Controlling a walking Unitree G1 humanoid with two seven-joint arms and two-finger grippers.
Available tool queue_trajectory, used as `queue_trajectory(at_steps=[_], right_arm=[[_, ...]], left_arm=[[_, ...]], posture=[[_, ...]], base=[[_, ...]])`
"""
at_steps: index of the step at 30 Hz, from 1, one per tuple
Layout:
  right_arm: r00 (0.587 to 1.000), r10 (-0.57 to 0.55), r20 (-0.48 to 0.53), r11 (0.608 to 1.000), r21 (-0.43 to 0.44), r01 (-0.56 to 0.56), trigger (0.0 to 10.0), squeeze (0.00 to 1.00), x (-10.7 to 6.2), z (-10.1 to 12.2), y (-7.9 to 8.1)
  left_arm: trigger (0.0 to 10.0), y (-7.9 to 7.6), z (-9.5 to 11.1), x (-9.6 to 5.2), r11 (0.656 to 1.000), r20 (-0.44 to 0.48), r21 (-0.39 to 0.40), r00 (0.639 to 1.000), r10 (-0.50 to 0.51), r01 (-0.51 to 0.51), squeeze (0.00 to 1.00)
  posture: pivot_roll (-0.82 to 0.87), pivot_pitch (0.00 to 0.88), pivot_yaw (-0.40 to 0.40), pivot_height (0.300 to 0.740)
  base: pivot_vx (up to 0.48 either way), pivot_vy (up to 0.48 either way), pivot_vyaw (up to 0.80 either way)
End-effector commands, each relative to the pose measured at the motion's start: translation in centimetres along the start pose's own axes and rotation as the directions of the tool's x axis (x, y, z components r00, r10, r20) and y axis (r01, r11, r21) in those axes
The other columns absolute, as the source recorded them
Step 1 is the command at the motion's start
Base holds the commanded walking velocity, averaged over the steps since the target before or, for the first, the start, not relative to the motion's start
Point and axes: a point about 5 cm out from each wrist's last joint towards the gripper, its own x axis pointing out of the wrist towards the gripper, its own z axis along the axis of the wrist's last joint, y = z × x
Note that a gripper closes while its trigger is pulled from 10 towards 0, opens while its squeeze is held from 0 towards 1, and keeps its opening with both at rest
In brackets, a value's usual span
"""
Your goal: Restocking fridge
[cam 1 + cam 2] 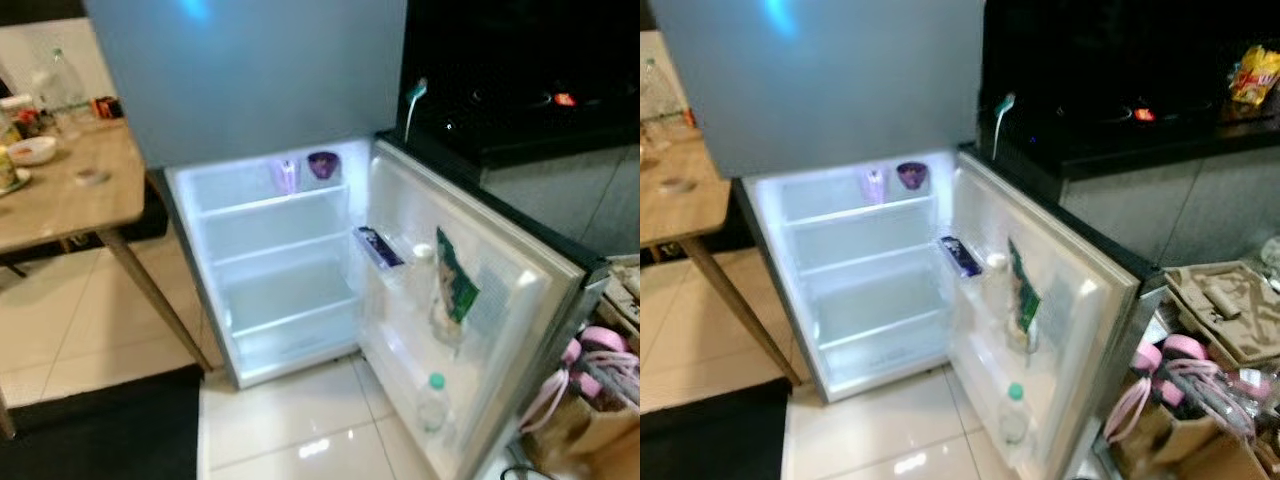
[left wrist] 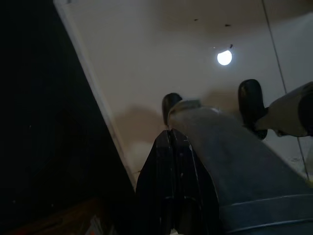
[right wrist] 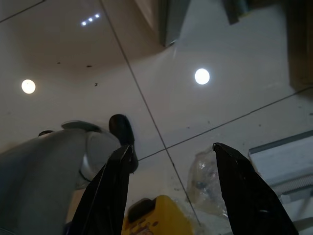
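Wood table (image 1: 70,195), glossy tile floor (image 1: 300,420)

Fridge (image 1: 270,270) lit, door (image 1: 470,310) swung wide. Shelves bare except a purple cup and bowl on top; door racks hold bottles (image 1: 432,400) and a green packet (image 1: 455,285).

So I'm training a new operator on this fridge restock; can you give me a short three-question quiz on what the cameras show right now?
1. True or false: the fridge door stands open.
2. On which shelf of the fridge do the purple bowl and the cup sit? A) top B) middle C) bottom
3. Fill in: in its wrist view, the right tool hangs over the floor with its fingers ____, above a yellow object and a clear plastic bag.

Key: 1 true; 2 A; 3 open.
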Motion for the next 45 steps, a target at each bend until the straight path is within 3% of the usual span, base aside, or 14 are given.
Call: queue_trajectory(at_steps=[1, 9, 11, 13, 14, 16, 19, 24, 26, 27, 29, 31, 33, 45], right_arm=[[1.000, 0.004, -0.012, 1.000, 0.007, -0.004, 10.0, 0.00, 0.0, -0.4, 0.3], [0.998, -0.064, 0.026, 0.998, 0.027, 0.064, 10.0, 0.00, 0.0, 0.7, -0.7], [0.987, -0.146, 0.067, 0.987, 0.081, 0.140, 10.0, 0.00, -0.2, 2.0, -2.1], [0.949, -0.289, 0.125, 0.955, 0.112, 0.276, 10.0, 0.00, -0.7, 4.5, -4.7], [0.949, -0.289, 0.125, 0.955, 0.112, 0.276, 10.0, 0.00, -0.7, 4.5, -4.7], [0.911, -0.373, 0.177, 0.926, 0.135, 0.353, 10.0, 0.00, -1.3, 6.6, -6.5], [0.855, -0.431, 0.290, 0.898, 0.236, 0.372, 10.0, 0.00, -2.3, 10.7, -8.3], [0.812, -0.465, 0.353, 0.878, 0.302, 0.371, 10.0, 0.00, -3.1, 13.3, -9.2], [0.769, -0.485, 0.417, 0.868, 0.339, 0.363, 10.0, 0.00, -4.0, 15.9, -9.7], [0.769, -0.485, 0.417, 0.868, 0.339, 0.363, 10.0, 0.00, -4.0, 15.9, -9.7], [0.733, -0.461, 0.500, 0.880, 0.368, 0.302, 10.0, 0.00, -4.8, 18.9, -9.2], [0.729, -0.447, 0.518, 0.886, 0.368, 0.282, 10.0, 0.00, -4.9, 19.4, -8.9], [0.719, -0.371, 0.588, 0.913, 0.371, 0.168, 10.0, 0.00, -5.1, 21.1, -7.8], [0.652, -0.128, 0.748, 0.957, 0.265, -0.116, 10.0, 0.00, -6.1, 24.6, -5.5]], left_arm=[[10.0, 0.3, -0.5, -0.1, 1.000, -0.018, -0.003, 1.000, 0.010, -0.010, 0.00], [10.0, 0.3, -0.5, -0.1, 1.000, -0.018, -0.005, 1.000, 0.011, -0.011, 0.00], [10.0, 0.4, -0.4, -0.1, 1.000, -0.016, -0.005, 1.000, 0.010, -0.010, 0.00], [10.0, 0.4, -0.5, -0.1, 1.000, -0.017, -0.008, 1.000, 0.009, -0.010, 0.00], [10.0, 0.4, -0.5, -0.1, 1.000, -0.017, -0.008, 1.000, 0.009, -0.010, 0.00], [10.0, 0.4, -0.5, -0.1, 1.000, -0.018, -0.010, 1.000, 0.008, -0.008, 0.00], [10.0, 0.3, -0.6, -0.2, 1.000, -0.018, -0.025, 1.000, 0.004, -0.004, 0.00], [10.0, 0.3, -0.6, -0.1, 1.000, -0.017, -0.028, 1.000, 0.000, 0.000, 0.00], [10.0, 0.2, -0.6, -0.1, 0.999, -0.016, -0.032, 1.000, -0.003, 0.002, 0.00], [10.0, 0.2, -0.6, -0.1, 0.999, -0.016, -0.032, 1.000, -0.003, 0.002, 0.00], [10.0, 0.2, -0.5, -0.1, 0.999, -0.013, -0.035, 1.000, -0.007, 0.007, 0.00], [10.0, 0.2, -0.5, -0.1, 0.999, -0.013, -0.035, 1.000, -0.008, 0.007, 0.00], [10.0, 0.1, -0.5, -0.1, 0.999, -0.010, -0.038, 1.000, -0.008, 0.008, 0.00], [10.0, 0.0, -0.5, -0.1, 0.999, -0.010, -0.042, 1.000, -0.014, 0.014, 0.00]], posture=[[-0.12, 0.000, 0.020, 0.740], [-0.12, 0.000, 0.022, 0.740], [-0.11, 0.000, 0.022, 0.740], [-0.11, 0.000, 0.022, 0.740], [-0.11, 0.000, 0.022, 0.740], [-0.12, 0.000, 0.022, 0.740], [-0.12, 0.000, 0.022, 0.740], [-0.12, 0.000, 0.022, 0.740], [-0.12, 0.000, 0.022, 0.740], [-0.12, 0.000, 0.022, 0.740], [-0.11, 0.000, 0.017, 0.740], [-0.11, 0.000, 0.017, 0.740], [-0.11, 0.000, 0.016, 0.740], [-0.10, 0.000, 0.015, 0.740]], base=[[0.000, 0.000, 0.00], [0.000, 0.000, 0.00], [0.000, 0.000, 0.00], [0.000, 0.000, 0.00], [0.000, 0.000, 0.00], [0.000, 0.000, 0.00], [0.000, 0.000, 0.00], [0.000, 0.000, 0.00], [0.000, 0.000, 0.00], [0.000, 0.000, 0.00], [0.000, 0.000, 0.00], [0.000, 0.000, 0.00], [0.000, 0.000, 0.00], [0.000, 0.000, 0.00]])
